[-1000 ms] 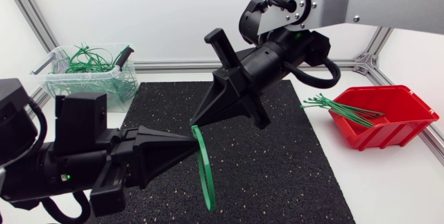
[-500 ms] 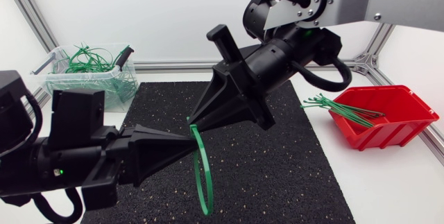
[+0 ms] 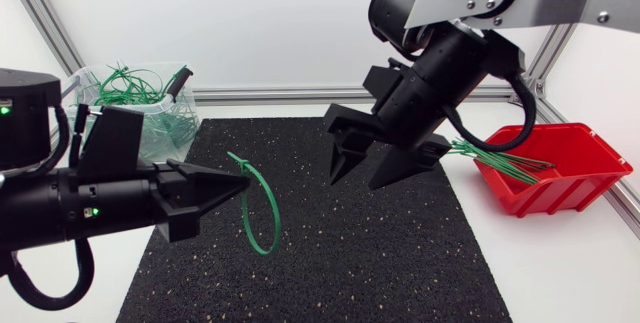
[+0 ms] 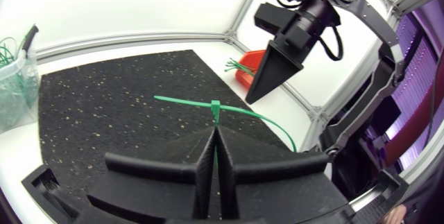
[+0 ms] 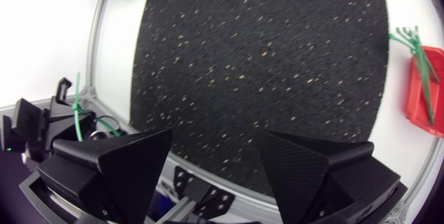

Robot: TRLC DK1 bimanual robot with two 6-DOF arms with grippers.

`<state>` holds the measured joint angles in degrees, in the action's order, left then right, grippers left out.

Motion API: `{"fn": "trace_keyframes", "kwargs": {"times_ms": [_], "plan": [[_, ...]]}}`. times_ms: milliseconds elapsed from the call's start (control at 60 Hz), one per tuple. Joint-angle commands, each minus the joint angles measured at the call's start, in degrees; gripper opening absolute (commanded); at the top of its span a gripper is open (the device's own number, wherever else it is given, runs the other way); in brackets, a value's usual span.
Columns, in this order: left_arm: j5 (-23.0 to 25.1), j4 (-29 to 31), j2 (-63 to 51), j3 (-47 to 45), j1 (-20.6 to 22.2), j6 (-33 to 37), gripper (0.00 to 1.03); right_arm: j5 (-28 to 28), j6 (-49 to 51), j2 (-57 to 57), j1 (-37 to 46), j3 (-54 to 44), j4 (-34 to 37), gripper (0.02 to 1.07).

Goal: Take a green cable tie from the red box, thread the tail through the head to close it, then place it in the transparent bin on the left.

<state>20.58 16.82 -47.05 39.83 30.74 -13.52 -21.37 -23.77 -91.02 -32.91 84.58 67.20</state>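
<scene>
Left gripper (image 3: pixel 238 179) comes in high over the near left part of the black mat (image 3: pixel 340 253), its two wedge fingers pressed flat together on a green cable tie (image 3: pixel 276 208) that hangs from the tips as a closed loop above the mat, touching nothing else. In the left wrist view the same gripper (image 4: pixel 214 141) shows only a thin seam between its fingers, and the pinched stretch of the tie (image 4: pixel 216 106) is hidden inside that seam; ahead of the tips the strap passes through its small head, a short tail pokes out to one side, and the far curve of the loop drops out of sight behind the finger. Right gripper (image 3: pixel 372 168) hangs over the far right part of the mat, well apart from the tie, fingers spread wide with nothing between them – its own camera shows the gripper (image 5: pixel 215 161) with bare mat in the gap. The red box (image 3: pixel 565 163) sits on the white table (image 3: pixel 560 273) to the right, loose green ties (image 3: pixel 500 158) sticking out over its rim, their ends partly covered by the right arm. The transparent bin (image 3: pixel 150 128) stands at the far left – its near side is hidden behind the left arm, and the tangle of green ties inside cannot be counted.
</scene>
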Motion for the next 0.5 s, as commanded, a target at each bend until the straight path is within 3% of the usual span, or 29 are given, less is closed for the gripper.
{"fn": "trace_keyframes", "kwargs": {"times_ms": [0, 117, 150, 283, 483], "plan": [[-3.53, 1.29, -1.91, 3.67, -2.00, 4.55, 0.04, 7.21, 0.83, 1.73, 0.47, -1.96, -1.46, 0.95], [-8.36, -0.03, -4.02, 5.34, -8.59, 10.09, 0.04, 18.64, 0.83, 4.10, 0.65, -4.68, -4.97, 0.95], [-8.54, -0.38, -5.34, 6.92, -12.28, 11.50, 0.04, 22.33, 0.92, 5.24, 0.56, -6.09, -6.91, 0.97], [-9.24, -5.31, -10.26, 10.26, -24.15, 16.07, 0.04, 30.42, 2.32, 8.14, 0.56, -9.08, -10.42, 1.00], [-13.20, -16.82, -17.64, 15.36, -35.66, 21.87, 0.04, 38.86, 4.87, 12.71, 1.44, -13.12, -15.96, 1.01]]}}
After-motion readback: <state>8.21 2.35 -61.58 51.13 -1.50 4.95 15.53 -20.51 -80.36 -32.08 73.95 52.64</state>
